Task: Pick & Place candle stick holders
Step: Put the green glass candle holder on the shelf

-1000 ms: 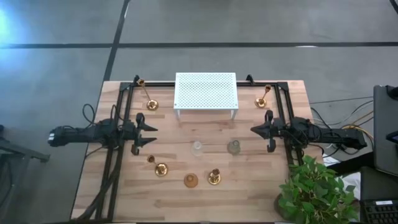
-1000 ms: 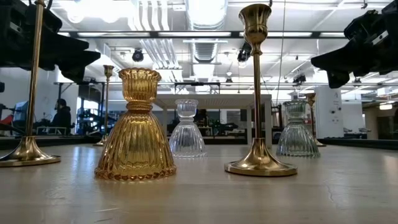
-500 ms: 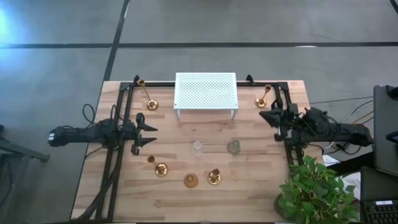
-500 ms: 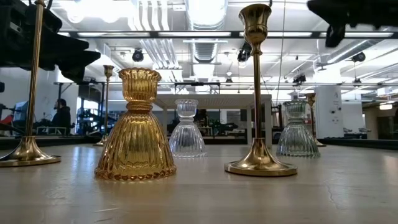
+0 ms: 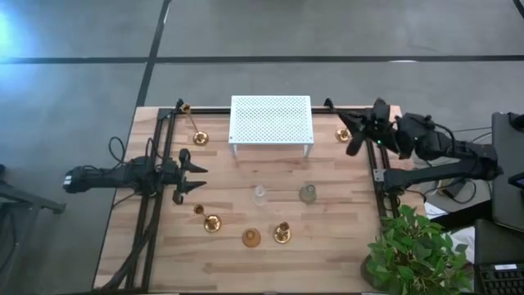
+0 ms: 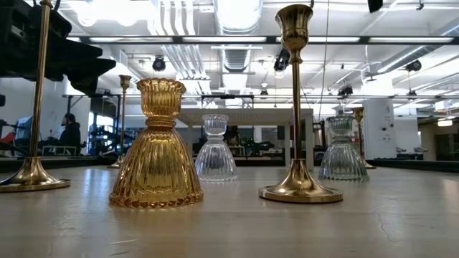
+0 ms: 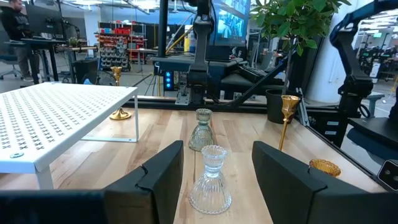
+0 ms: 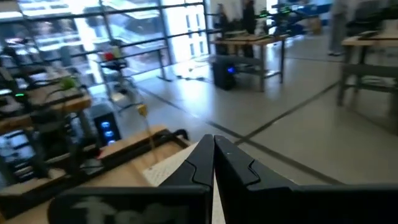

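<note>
Several candle stick holders stand on their bases on the wooden table. A clear glass one (image 5: pixel 259 195) and a grey-green glass one (image 5: pixel 308 193) are at mid-table. A tall brass stick (image 5: pixel 210 220), an amber glass one (image 5: pixel 250 238) and a somewhat shorter brass one (image 5: pixel 282 233) are nearer. Two tall brass sticks stand at the far left (image 5: pixel 199 135) and far right (image 5: pixel 344 133). My left gripper (image 5: pixel 196 177) is open and empty at the left, facing the clear holder (image 7: pixel 210 183). My right gripper (image 5: pixel 354 141) is raised beside the far-right stick, with its fingers (image 8: pixel 199 165) together.
A white perforated rack (image 5: pixel 271 119) stands at the table's far middle. Black frame rails (image 5: pixel 160 164) run along both sides of the table. A potted plant (image 5: pixel 413 250) is at the near right corner. Bare wood lies between the rack and the glass holders.
My right gripper has gone up and toward the table's far edge, from mid-right to beside the far-right tall brass stick. It has risen out of the low view and has turned. No holder has moved.
</note>
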Available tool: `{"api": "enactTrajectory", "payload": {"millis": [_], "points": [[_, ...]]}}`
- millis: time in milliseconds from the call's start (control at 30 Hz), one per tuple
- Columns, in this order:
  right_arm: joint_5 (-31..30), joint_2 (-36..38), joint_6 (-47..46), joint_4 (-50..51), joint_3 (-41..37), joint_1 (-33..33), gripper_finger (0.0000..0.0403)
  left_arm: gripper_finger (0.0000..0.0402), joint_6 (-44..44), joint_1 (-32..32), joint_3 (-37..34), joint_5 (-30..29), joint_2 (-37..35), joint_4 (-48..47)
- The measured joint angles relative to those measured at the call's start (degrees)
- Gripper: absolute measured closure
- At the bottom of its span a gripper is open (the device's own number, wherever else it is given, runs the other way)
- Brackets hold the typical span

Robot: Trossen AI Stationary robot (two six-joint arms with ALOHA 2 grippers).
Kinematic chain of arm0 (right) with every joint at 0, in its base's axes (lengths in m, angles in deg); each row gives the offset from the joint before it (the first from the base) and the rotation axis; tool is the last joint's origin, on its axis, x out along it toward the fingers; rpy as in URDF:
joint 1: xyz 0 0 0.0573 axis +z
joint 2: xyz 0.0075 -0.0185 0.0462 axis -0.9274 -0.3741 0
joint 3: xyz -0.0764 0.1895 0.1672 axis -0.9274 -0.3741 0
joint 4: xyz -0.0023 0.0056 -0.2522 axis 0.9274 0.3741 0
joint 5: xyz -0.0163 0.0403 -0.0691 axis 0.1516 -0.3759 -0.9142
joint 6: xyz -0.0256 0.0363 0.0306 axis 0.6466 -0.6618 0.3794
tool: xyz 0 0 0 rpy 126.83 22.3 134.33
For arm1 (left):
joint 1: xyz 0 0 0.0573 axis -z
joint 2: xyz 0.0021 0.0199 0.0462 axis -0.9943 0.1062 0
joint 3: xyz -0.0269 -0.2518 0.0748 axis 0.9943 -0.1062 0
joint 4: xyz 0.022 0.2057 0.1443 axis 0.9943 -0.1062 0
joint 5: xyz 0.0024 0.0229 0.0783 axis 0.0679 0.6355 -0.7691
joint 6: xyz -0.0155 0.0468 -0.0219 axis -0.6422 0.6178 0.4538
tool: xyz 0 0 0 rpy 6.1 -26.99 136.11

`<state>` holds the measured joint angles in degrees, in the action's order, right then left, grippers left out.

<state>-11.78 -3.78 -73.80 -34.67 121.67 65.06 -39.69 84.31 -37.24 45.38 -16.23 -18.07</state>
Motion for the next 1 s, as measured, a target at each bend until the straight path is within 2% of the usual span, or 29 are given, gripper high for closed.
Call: {"api": "enactTrajectory", "payload": {"millis": [200, 267, 400, 567, 767, 867, 1000], "points": [[-12.1, -9.3, -1.6, 1.0, 8.2, 3.0, 0.0394, 0.0204, 0.0, 0.0, 0.0, 0.0, 0.0, 0.0], [-14.0, -12.7, -4.2, 3.8, 10.1, 3.3, 0.0394, 0.0204, 0.0, 0.0, 0.0, 0.0, 0.0, 0.0], [-13.9, -19.1, -10.0, 9.4, 13.1, 3.9, 0.0394, 0.0204, 0.0, 0.0, 0.0, 0.0, 0.0, 0.0], [-10.1, -25.1, -9.4, 12.4, 16.9, 5.0, 0.0394, 0.0204, 0.0, 0.0, 0.0, 0.0, 0.0, 0.0], [-9.9, -24.7, -9.1, 20.5, 22.3, 8.8, 0.0394, 0.0204, 0.0, 0.0, 0.0, 0.0, 0.0, 0.0], [-10.2, -22.4, -8.5, 21.2, 22.6, 10.8, 0.0394, 0.0204, 0.0, 0.0, 0.0, 0.0, 0.0, 0.1], [-14.2, -18.6, -6.0, 21.3, 21.7, 12.8, 0.0394, 0.0204, 0.0, 0.0, 0.0, 0.0, 0.0, 0.1]]}}
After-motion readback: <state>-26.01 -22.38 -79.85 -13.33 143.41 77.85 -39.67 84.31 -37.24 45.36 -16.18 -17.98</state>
